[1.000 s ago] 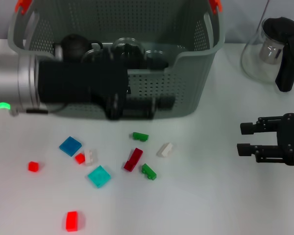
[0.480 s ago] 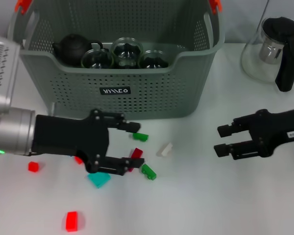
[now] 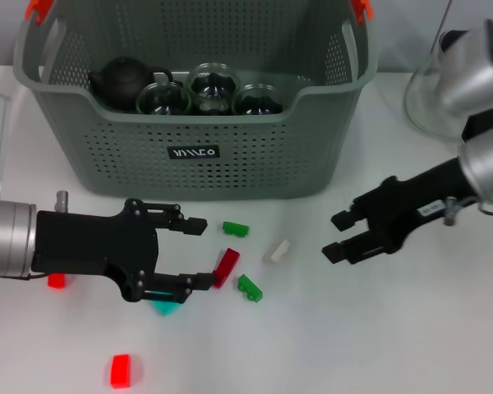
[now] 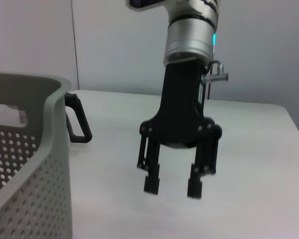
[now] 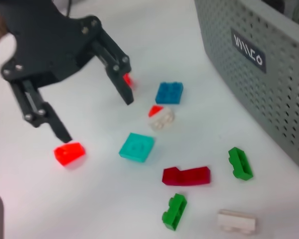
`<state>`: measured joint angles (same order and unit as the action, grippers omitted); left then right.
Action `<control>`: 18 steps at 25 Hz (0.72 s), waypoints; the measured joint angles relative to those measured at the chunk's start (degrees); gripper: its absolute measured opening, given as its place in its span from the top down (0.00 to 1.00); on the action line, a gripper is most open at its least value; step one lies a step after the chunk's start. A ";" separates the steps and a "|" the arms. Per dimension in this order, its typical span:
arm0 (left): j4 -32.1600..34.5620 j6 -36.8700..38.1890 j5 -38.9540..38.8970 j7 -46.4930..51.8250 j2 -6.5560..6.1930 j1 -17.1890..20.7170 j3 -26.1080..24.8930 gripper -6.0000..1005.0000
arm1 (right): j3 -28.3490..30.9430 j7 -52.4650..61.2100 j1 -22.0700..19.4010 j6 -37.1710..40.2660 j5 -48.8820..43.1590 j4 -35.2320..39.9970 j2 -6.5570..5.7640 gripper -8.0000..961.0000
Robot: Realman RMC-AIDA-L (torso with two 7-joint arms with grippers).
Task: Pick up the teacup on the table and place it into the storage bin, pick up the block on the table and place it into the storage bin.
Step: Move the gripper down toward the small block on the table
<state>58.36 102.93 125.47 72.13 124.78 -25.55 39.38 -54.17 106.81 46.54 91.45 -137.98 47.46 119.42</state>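
Dark-red block (image 3: 223, 267) lies just beyond the left gripper (image 3: 195, 253), its fingers spread; right gripper (image 3: 338, 238), also spread, hovers over bare counter (image 3: 378, 328) near the storage bin (image 3: 312, 156).

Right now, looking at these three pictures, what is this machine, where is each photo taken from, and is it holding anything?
It is a two-armed robot. One picture looks down from its head; the other two come from cameras on its wrists, each showing the opposite arm.

The left gripper is open above the scattered toy blocks, near the dark red block. The right gripper is open too, over the white table. Neither holds anything.

Behind them stands the storage bin, with a black teapot and glass teacups inside. A glass jug stands on the robot's right.
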 joint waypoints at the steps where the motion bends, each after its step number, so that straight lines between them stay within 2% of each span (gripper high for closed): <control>1: -0.23 0.00 -0.07 -0.14 0.02 0.02 -0.10 0.29 | -1.49 0.89 0.53 -0.71 -0.25 -0.17 0.22 0.34; 10: -0.71 0.01 -0.47 -0.70 -0.04 0.06 -1.41 0.29 | -14.54 7.05 2.48 -8.89 2.51 -2.53 1.04 0.34; 18: -1.40 0.07 -0.47 -1.04 -0.24 -0.46 -1.56 0.29 | -21.87 8.04 3.09 -13.75 6.71 -4.17 1.26 0.34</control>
<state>56.97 102.99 124.99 71.08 124.54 -26.01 37.82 -76.04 114.86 49.63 77.70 -131.27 43.29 120.68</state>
